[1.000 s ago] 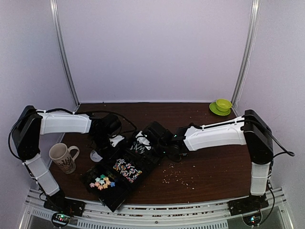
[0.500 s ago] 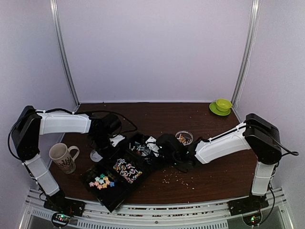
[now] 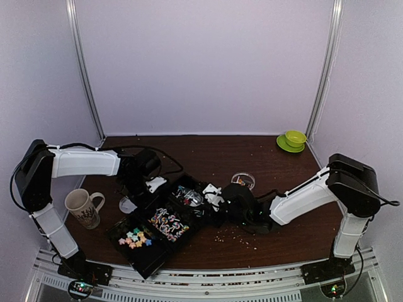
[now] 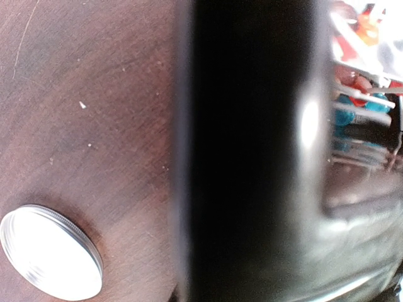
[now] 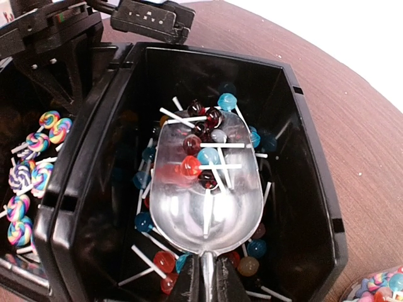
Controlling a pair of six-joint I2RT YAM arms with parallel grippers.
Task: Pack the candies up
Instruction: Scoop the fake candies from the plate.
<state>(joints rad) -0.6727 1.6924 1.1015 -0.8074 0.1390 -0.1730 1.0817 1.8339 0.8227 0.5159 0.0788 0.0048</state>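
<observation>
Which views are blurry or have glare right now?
Left wrist: a black shape close to the lens fills the middle, badly out of focus, with a glare spot. Right wrist: sharp, mild reflections on the metal scoop. Top external: soft, purplish cast.

We count one tray (image 3: 160,251) with three compartments, each holding its own kind of candies (image 3: 135,239). Over the tray's far compartment we count one scoop (image 5: 208,201) carrying about seven lollipops (image 5: 190,167). Left of the tray are one mug (image 3: 82,206) and one lid (image 3: 127,205). Right of it is one small jar (image 3: 243,181). Far beyond it to the right is one cup (image 3: 294,136) on one saucer (image 3: 283,145).
</observation>
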